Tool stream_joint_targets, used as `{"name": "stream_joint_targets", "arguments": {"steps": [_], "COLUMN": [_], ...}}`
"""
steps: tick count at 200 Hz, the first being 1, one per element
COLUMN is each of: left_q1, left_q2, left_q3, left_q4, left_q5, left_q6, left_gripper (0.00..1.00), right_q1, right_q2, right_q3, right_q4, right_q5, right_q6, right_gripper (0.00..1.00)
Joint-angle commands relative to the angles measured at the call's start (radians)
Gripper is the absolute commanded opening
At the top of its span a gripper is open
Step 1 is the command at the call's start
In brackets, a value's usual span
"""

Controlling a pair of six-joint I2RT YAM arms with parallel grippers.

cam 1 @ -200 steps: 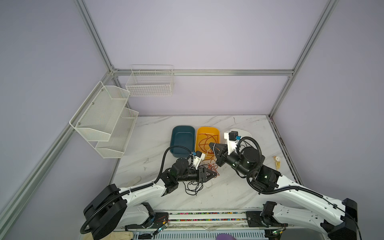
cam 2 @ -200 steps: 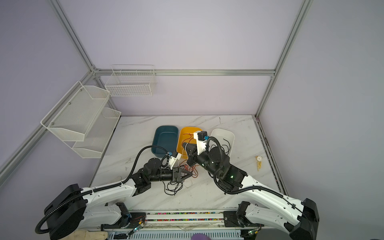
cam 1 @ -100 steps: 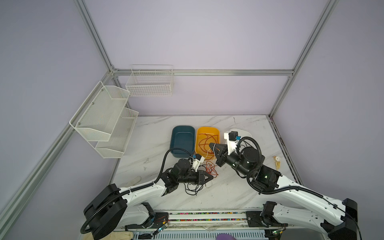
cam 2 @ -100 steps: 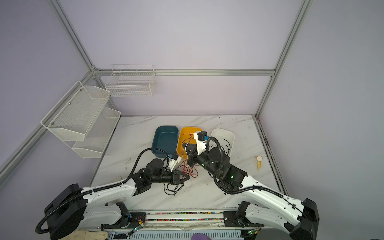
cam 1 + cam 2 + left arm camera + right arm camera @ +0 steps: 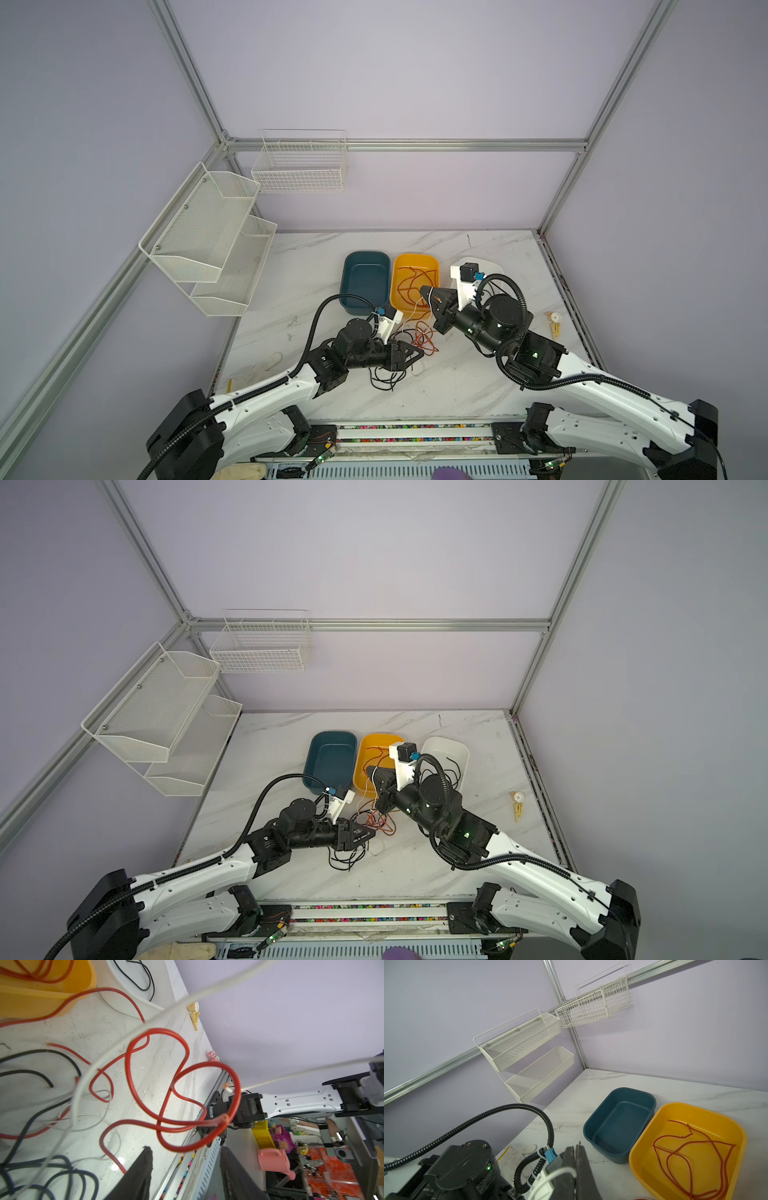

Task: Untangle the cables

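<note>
- The cables [image 5: 409, 345] lie in 1 loose knot on the table [image 5: 457, 386], just in front of the yellow tray [image 5: 434, 262] and between the 2 grippers.
- Black cable [image 5: 43, 1051] and red-orange cable [image 5: 160, 1031] curl over each other there. The white cable [image 5: 145, 1024] rises out of the pile.
- Whether the white cable passes through a red-orange loop or merely over it, I cannot tell.
- Right gripper [image 5: 576, 1167]: jaws closed tight on the white cable, holding it raised above the yellow tray.
- Left gripper [image 5: 186, 1151]: jaws about half apart, nothing between them, low over the knot's near side.
- Only red-orange strands lie in the yellow tray, and the blue tray [image 5: 365, 254] is bare.
- Judgement: the step in hand is drawing the white cable free.
- Recommended: the left gripper closes on a red-orange loop close to where the white cable leaves the pile and holds it down.
- The right gripper then draws slowly, along the white cable's own line rather than across it.
- Risk: an unpinned pull would likely drag the whole knot and tighten it.
</note>
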Motion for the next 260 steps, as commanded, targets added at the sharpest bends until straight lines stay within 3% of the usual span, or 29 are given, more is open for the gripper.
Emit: {"name": "stream_joint_targets", "arguments": {"steps": [1, 45, 166, 260], "left_q1": [-0.003, -0.006, -0.012, -0.013], "left_q2": [-0.076, -0.150, -0.081, -0.049], "left_q3": [0.066, 0.099, 0.133, 0.172], "left_q4": [-0.121, -0.237, -0.072, -0.113], "left_q5": [-0.088, -0.193, -0.067, -0.096], "left_q6": [0.125, 0.273, 0.375, 0.405], "left_gripper": [0.55, 0.56, 0.57, 0.38], "right_q1": [0.005, 0.005, 0.005, 0.005], "right_q2": [-0.019, -0.007, 0.032, 0.037], "right_q3": [0.004, 0.007, 0.011, 0.011], "right_q4": [0.010, 0.017, 0.037, 0.050], "right_q5": [-0.001, -0.041, -0.132, -0.166], "right_q6": [-0.004, -0.001, 0.008, 0.022], "right_gripper": [0.00, 0.00, 0.00, 0.00]}}
